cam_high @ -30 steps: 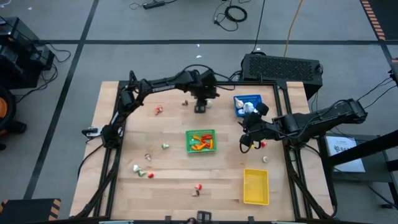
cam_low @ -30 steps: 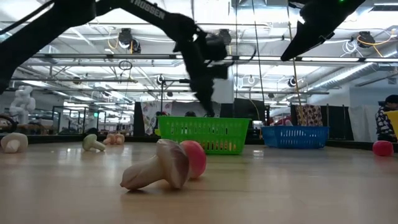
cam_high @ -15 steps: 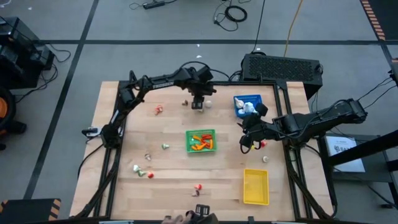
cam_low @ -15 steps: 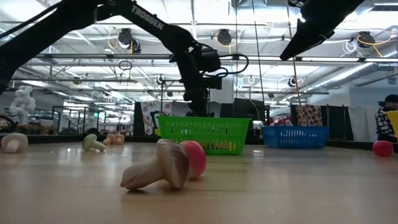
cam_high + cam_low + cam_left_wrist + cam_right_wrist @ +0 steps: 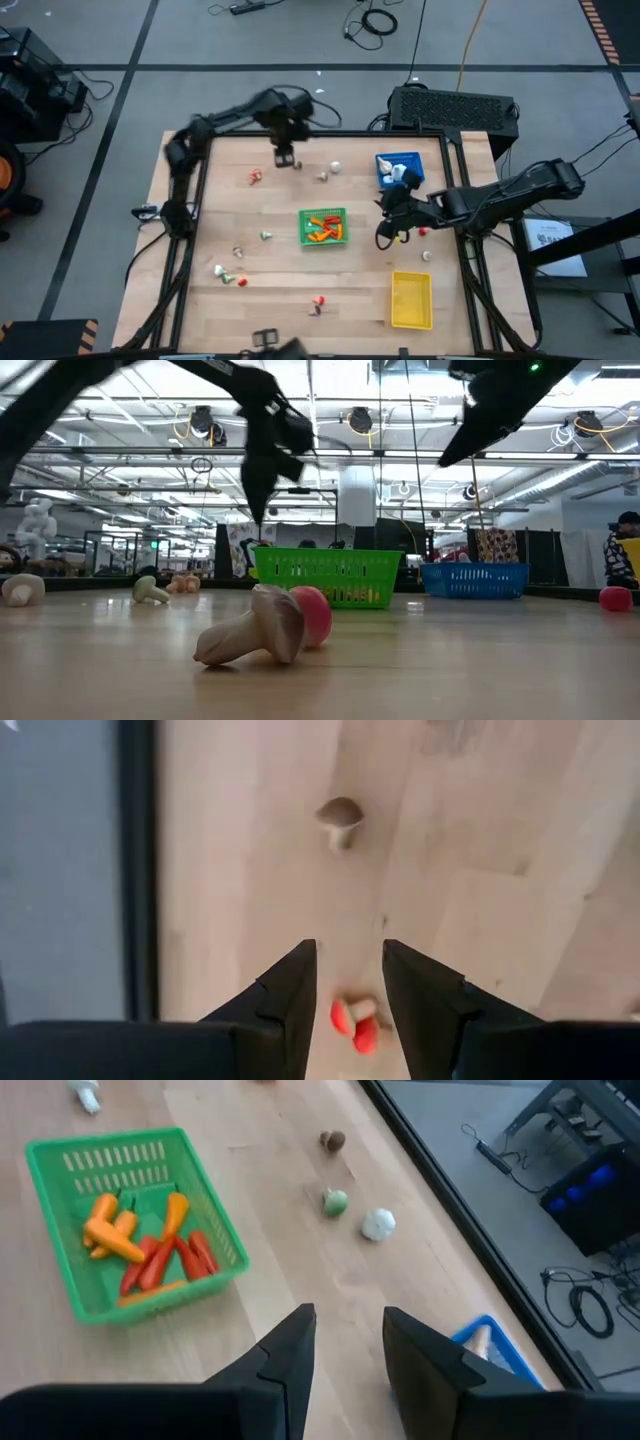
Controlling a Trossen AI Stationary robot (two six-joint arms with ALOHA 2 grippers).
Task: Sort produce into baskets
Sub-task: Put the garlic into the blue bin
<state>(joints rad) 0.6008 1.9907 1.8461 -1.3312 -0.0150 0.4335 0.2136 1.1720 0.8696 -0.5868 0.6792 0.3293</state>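
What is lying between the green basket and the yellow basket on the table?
Bare wood only, in the high view: nothing lies between the green basket and the yellow basket.

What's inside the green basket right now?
The green plastic mesh basket holds orange carrot-like pieces and red pepper-like pieces, piled together. Anything beneath that pile is hidden.

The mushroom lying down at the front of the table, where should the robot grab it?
Probably by the stem. The mushroom lies on its side on the table, so coming straight down from above fits best, with one finger on each side of the pale stem. The cap is wider and rounded, and a red piece sits close behind it.
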